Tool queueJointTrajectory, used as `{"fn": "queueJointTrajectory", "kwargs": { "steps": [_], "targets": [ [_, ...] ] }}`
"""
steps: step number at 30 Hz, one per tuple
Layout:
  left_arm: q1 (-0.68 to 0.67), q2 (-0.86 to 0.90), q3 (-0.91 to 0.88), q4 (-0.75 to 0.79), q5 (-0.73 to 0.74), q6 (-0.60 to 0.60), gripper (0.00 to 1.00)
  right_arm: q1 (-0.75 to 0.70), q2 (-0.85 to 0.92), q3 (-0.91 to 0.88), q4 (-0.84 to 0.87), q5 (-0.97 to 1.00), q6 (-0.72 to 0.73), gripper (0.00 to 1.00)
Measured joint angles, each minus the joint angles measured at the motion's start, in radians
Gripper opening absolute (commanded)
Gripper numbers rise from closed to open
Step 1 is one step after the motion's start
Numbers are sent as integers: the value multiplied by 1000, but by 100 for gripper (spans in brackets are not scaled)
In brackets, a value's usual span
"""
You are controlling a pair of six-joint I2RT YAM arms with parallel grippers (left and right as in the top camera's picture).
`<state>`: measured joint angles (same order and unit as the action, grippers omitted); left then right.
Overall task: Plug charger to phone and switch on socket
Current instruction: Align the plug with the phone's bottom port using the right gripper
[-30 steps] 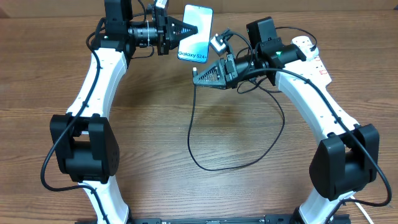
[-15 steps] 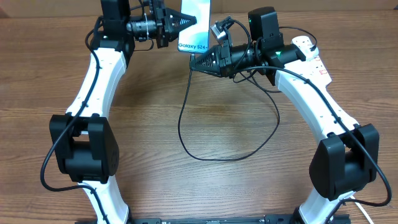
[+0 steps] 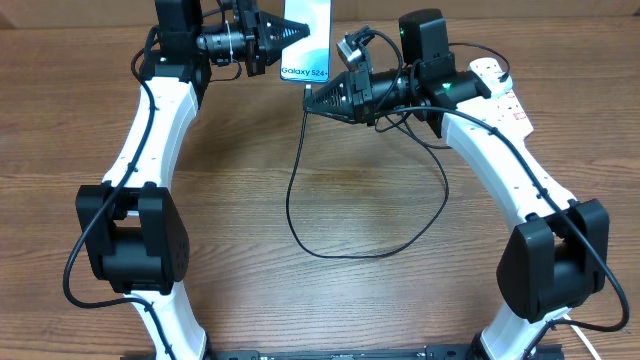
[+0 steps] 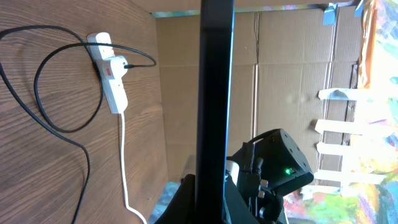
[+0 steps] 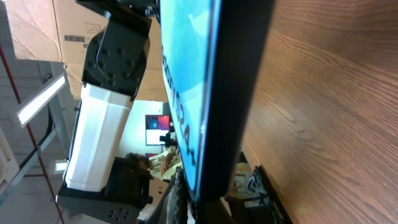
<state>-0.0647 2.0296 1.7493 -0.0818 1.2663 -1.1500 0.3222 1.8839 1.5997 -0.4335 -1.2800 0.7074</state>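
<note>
The phone [image 3: 308, 38] is held up at the back of the table, light blue screen showing, with my left gripper [image 3: 290, 32] shut on its edge. My right gripper [image 3: 308, 100] is shut on the connector end of the charger [image 3: 292, 200], right under the phone's "Galaxy S24" end. The black cable loops down across the table and back up to the socket [image 3: 503, 88] at the far right. In the left wrist view the phone [image 4: 215, 93] is a black bar between my fingers [image 4: 244, 200]. In the right wrist view the phone [image 5: 186, 93] fills the middle; the connector tip is hidden.
The socket [image 4: 109, 70] lies by a cardboard wall [image 4: 273, 68], its thick white cord [image 4: 124, 162] trailing off. The cable loop [image 3: 345, 255] covers the table's middle. The left arm's white link [image 5: 99, 130] stands close beside the phone.
My right gripper has risen up and left with the charger end to the phone's lower end. The left gripper has shifted the phone slightly left and back. The cable loop has shifted up and left.
</note>
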Motion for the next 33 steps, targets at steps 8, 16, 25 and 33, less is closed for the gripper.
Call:
{"fn": "queueJointTrajectory", "kwargs": {
  "steps": [8,16,25,33],
  "targets": [
    [0,0,0,-1,0,0,4,12,0,0,10,-4,0,4],
    [0,0,0,-1,0,0,4,12,0,0,32,-4,6,4],
    [0,0,0,-1,5,-1,4,12,0,0,49,4,25,4],
    [0,0,0,-1,15,-4,4,12,0,0,48,5,26,4]
  ]
}}
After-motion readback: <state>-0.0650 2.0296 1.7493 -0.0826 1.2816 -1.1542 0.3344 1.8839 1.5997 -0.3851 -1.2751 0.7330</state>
